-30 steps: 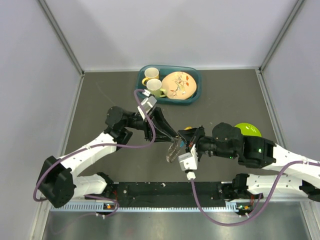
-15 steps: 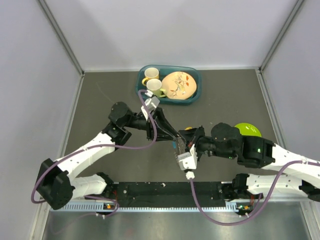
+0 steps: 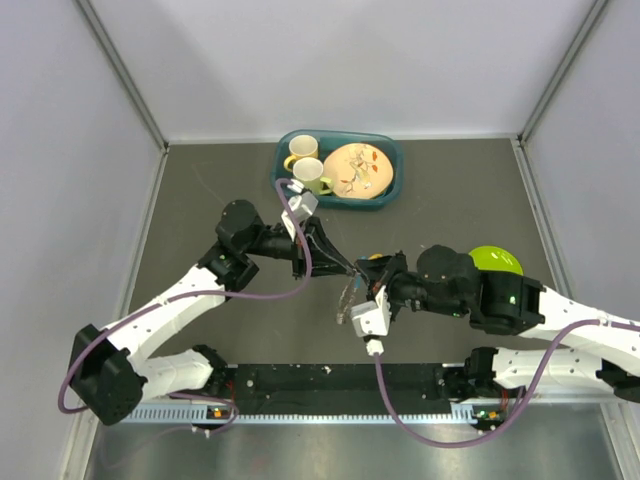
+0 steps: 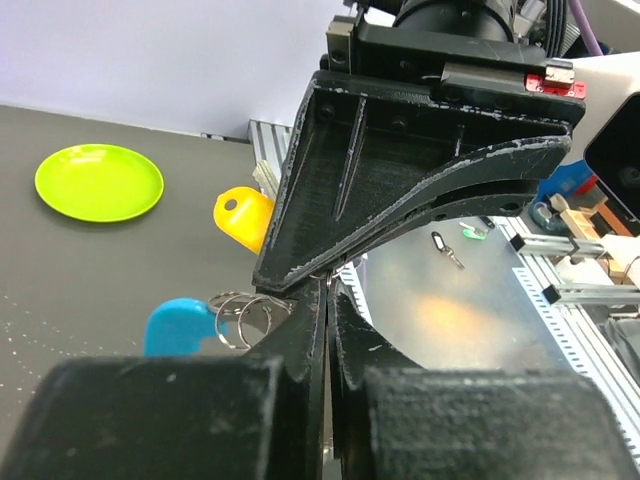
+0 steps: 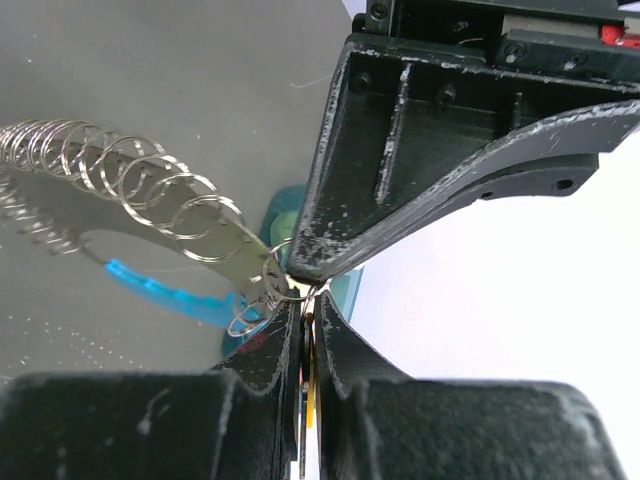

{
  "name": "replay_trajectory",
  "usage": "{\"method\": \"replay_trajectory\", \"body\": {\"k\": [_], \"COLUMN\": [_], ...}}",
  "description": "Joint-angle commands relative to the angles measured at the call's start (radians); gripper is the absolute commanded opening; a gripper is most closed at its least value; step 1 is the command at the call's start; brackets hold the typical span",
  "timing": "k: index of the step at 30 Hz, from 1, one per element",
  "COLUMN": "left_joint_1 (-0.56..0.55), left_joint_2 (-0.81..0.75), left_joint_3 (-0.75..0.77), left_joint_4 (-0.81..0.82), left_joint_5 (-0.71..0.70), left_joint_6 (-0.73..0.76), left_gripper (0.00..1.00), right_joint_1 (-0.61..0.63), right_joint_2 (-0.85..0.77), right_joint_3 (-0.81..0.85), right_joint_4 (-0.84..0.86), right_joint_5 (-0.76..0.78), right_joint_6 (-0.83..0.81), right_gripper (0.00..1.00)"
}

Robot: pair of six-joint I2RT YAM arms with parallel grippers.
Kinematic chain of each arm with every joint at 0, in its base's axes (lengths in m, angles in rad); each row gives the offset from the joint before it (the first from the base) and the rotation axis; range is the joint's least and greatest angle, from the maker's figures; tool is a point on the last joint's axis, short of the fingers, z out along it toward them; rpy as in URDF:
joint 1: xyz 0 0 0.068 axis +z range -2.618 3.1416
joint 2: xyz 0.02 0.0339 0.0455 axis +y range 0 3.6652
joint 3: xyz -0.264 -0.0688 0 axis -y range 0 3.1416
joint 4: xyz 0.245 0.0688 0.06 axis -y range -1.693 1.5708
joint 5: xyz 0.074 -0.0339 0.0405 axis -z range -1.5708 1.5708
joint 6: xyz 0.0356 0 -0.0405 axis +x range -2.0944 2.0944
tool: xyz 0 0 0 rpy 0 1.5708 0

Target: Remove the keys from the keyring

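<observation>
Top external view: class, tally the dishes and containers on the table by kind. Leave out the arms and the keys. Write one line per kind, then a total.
Mugs: 2 (far mug, near mug)
Plates: 2 (patterned plate, green plate)
Trays: 1 (tray)
Total: 5

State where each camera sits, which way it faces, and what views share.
Top external: above and behind the bases, looking down on the dark grey table; both white arms show, left gripper meeting right gripper.
Left wrist: on the left arm, facing the right gripper; own black fingers at bottom.
Right wrist: on the right arm, facing the left gripper; own fingers at bottom.
Shared: both wrist views show silvery wire rings and the teal-blue key head; top and left-wrist views show the round lime-green plate.
</observation>
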Motion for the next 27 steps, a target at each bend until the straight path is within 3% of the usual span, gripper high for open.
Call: {"method": "replay_trajectory", "body": {"k": [1,3,10,18,20,27], "left_joint_1": [0.042,0.057,0.083,0.091,0.096,0.112], "left_joint_2": [0.014,0.028,0.102,0.213,0.232,0.247], "left_joint_3": [-0.005,-0.022,-0.042,-0.058,-0.059,-0.085], "left_joint_4": [0.326,0.508,0.756,1.170,1.233,1.232], "left_joint_5": [-0.018,-0.018,-0.028,-0.101,-0.121,-0.164], "left_joint_6": [-0.281,-0.386,-0.652,-0.957,-1.032,-1.028], "left_gripper": [0.00,0.00,0.00,0.00,0.00,0.00], "right_joint_1": [0.000,0.000,0.000,0.002,0.002,0.000], "right_joint_2": [-0.030,-0.050,-0.100,-0.142,-0.151,-0.168], "right_joint_3": [0.011,-0.009,-0.059,-0.117,-0.134,-0.150], "right_joint_4": [0.073,0.077,0.107,0.182,0.196,0.233], "right_joint_5": [-0.008,-0.017,-0.030,-0.027,-0.022,-0.016], "right_joint_6": [0.059,0.085,0.126,0.156,0.159,0.217], "right_gripper": [0.00,0.00,0.00,0.00,0.00,0.00]}}
